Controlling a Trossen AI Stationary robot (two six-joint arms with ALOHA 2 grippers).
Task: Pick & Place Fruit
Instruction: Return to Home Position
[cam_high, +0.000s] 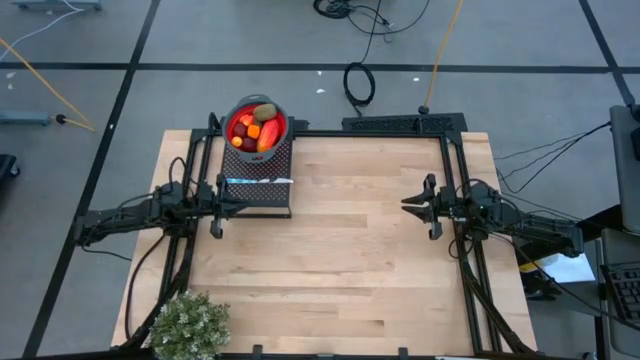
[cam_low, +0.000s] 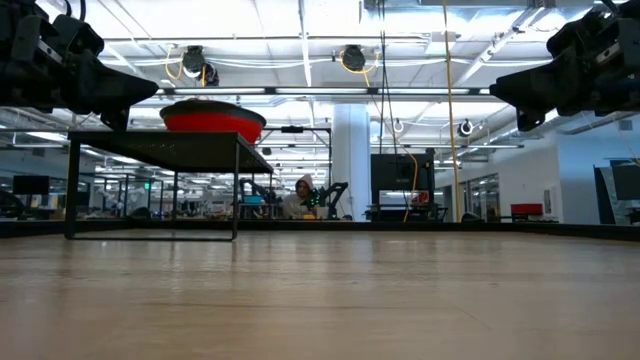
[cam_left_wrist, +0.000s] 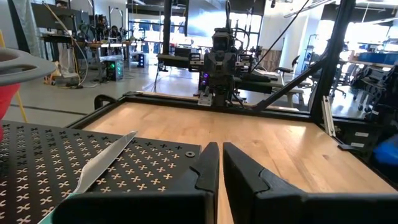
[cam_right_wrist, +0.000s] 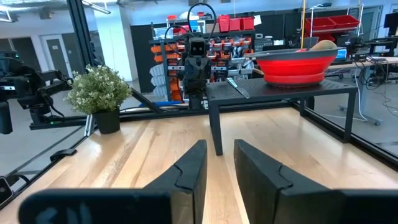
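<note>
With fruit (cam_high: 256, 128) in the shelf's (cam_high: 262, 172) bowl (cam_high: 284, 119), my left claw (cam_left_wrist: 221, 148) hangs closed and empty, right claw (cam_right_wrist: 219, 147) narrowly parted, over the table (cam_high: 350, 285).

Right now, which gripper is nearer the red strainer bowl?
Left. The left gripper is by the shelf, near the red strainer bowl; the right gripper is far across the table.

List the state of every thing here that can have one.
Red strainer bowl: upright on the black perforated shelf, full.
Fruit, red, orange and brown-green pieces: piled inside the bowl.
Slim silver-and-teal knife: lying flat on the shelf.
Left gripper: nearly shut, empty, at the shelf's edge.
Right gripper: open, empty, raised.
</note>
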